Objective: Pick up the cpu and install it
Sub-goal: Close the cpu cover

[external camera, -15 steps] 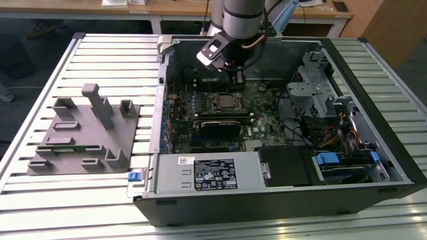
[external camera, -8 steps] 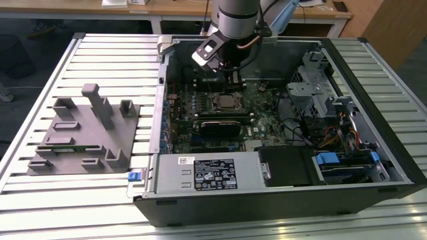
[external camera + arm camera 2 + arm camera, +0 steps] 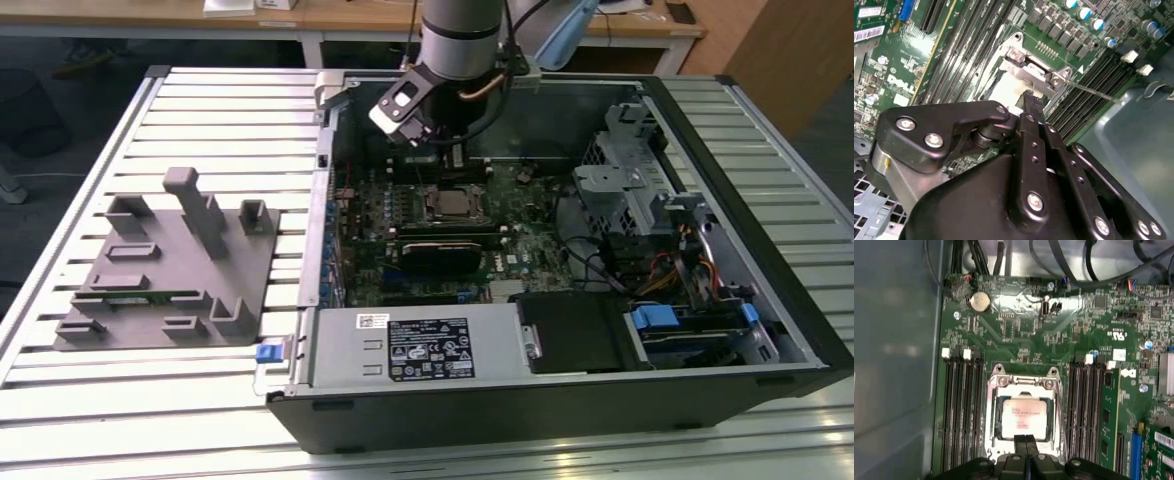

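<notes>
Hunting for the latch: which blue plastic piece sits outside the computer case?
The blue piece at the case's corner toward the exterior view's left; the other two sit inside.

Counts: 1 arm (image 3: 461, 35), 1 gripper (image 3: 1026, 439). 1 slatted table (image 3: 227, 110) carrying 1 open computer case (image 3: 534, 420) and 1 grey holder (image 3: 160, 270), the holder near the table's edge at the exterior view's left. In the case: 1 motherboard (image 3: 1019, 335). On the board: 1 cpu (image 3: 1024, 418), 1 socket frame (image 3: 1024, 382), 1 coin battery (image 3: 979, 301), and 2 banks of memory slots (image 3: 961, 410), one on each side of the frame. 1 labelled power supply (image 3: 420, 345) against a case wall.
</notes>
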You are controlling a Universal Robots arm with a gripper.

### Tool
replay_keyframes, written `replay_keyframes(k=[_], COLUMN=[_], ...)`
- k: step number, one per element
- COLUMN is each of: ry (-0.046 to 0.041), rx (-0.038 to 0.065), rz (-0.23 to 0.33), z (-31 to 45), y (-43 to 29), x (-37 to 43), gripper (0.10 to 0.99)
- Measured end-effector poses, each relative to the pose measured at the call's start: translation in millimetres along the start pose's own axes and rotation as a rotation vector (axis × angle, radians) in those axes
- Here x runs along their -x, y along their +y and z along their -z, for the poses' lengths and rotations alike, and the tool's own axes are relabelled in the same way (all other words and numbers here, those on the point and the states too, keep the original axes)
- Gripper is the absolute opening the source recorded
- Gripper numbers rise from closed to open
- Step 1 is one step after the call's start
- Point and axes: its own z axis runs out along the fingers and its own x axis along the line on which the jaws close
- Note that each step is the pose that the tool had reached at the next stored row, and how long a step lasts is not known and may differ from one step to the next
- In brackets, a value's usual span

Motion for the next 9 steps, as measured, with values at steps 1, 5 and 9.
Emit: replay_keyframes(k=[1,5,9], ry=[0.0,0.0,0.0], rx=[0.0,0.0,0.0], rz=[0.0,0.0,0.0], z=[-0.2,-0.8,-1.9], y=[-0.3,-2.8,-4.4], x=[0.0,0.0,0.0], gripper=[0.106,0.106,0.106])
